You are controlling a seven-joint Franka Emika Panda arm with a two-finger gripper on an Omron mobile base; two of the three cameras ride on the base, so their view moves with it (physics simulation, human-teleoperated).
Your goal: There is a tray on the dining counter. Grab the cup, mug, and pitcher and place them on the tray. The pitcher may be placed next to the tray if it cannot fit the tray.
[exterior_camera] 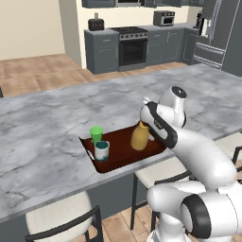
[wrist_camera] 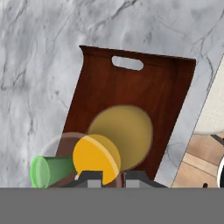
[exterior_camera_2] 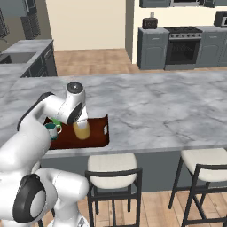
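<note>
Standing on the tray [exterior_camera: 124,153], the pitcher [exterior_camera: 140,137] is upright in the middle part of it, with the gripper [wrist_camera: 113,177] directly above its neck. In the hand view the two finger tips sit on either side of the pitcher's round orange-yellow mouth, drawn close and seemingly clamped on the neck, though the contact itself is hidden at the bottom of that view. In the left base view the hand meets the pitcher's top from the tray's right side.

The cup [exterior_camera: 96,134] and the mug [exterior_camera: 102,151] both stand on the tray as well, near its left short end as the left base view shows it: the cup toward the far rim, the mug just nearer the near rim, the two close together. Both are apart from the pitcher, with bare tray floor between. In the right base view the mug [exterior_camera_2: 52,130] peeks out beside the arm, its handle pointing toward the pitcher [exterior_camera_2: 82,130].

The tray lies on the counter [exterior_camera: 56,118] at its near edge, long side roughly along that edge. The cut-out handle [wrist_camera: 127,63] at the tray's end beyond the pitcher is uncovered.

Two stools [exterior_camera_2: 113,166] stand below the counter's near edge, on the tray's side.
</note>
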